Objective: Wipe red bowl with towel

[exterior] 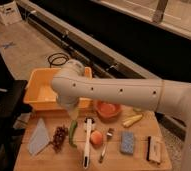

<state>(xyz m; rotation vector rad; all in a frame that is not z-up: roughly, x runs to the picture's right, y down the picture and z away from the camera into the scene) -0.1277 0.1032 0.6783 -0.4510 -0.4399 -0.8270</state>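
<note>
Towel point(39, 136) is lying flat near the left edge of the table point(59, 161), with grapes point(59, 136) just beside it. Yellow bin point(41, 95) sits at the back left corner. The arm point(114, 92) comes in from the right, and the gripper point(73, 111) hangs at its end in front of the bin, above the back end of the green pepper. Can't tell if it's spread, but it's not pinching anything. Bowl's at the back edge around mid-table, well apart from the towel. Sponge point(127, 142) is toward the front right.
</note>
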